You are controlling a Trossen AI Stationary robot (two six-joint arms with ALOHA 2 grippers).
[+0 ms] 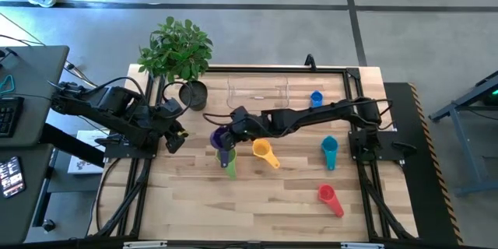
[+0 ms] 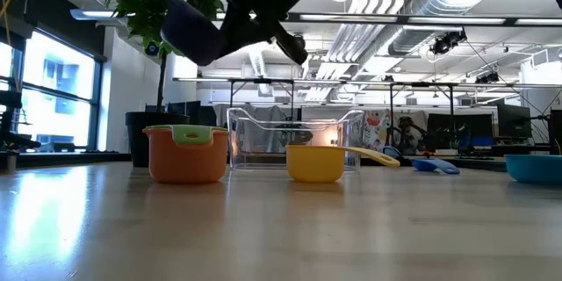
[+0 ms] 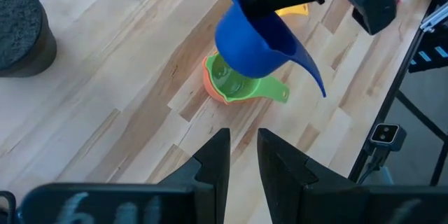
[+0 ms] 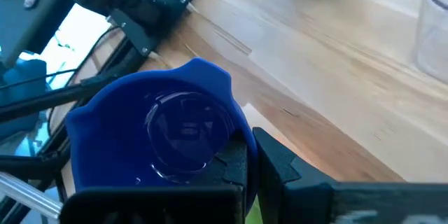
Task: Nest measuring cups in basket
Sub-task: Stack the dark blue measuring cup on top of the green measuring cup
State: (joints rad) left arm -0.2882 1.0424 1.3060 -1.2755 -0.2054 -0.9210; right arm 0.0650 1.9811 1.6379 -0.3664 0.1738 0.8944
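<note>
Glossy plastic cup [image 4: 161, 136] above smooth wooden table [image 1: 257, 202].

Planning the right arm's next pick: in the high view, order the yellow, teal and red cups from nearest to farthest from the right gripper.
The right gripper is shut on the purple cup, left of table centre.
1. Yellow cup: just to its right, near the centre.
2. Teal cup: farther right, by the right arm's base.
3. Red cup: farthest, toward the front right.

No text, label, brand or number can be read anywhere in these views (pale marks show on the left gripper's [image 3: 241, 155] housing in its wrist view, but they are too blurred to make out).
</note>
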